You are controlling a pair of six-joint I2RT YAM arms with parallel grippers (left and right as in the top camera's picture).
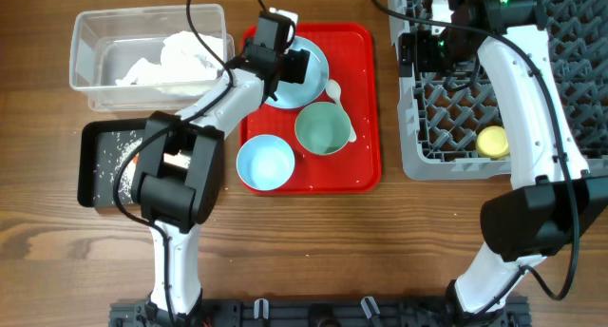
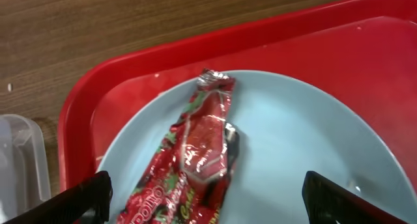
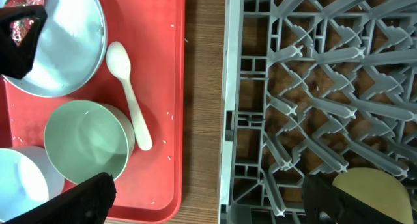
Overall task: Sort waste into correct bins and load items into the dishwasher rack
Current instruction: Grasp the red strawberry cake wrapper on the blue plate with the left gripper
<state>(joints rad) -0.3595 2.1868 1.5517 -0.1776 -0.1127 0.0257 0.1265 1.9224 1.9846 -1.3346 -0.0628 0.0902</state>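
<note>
A small red wrapper lies on the light blue plate at the back of the red tray. My left gripper is open and hovers just above the wrapper, one jaw on each side; it also shows in the overhead view. My right gripper is open and empty over the gap between the red tray and the grey dishwasher rack. A yellow cup sits in the rack. The mint green bowl, light blue bowl and white spoon are on the red tray.
The clear tub at the back left holds a crumpled white napkin. The black tray in front of it holds rice grains. A few grains lie on the red tray. My left arm crosses over the black tray.
</note>
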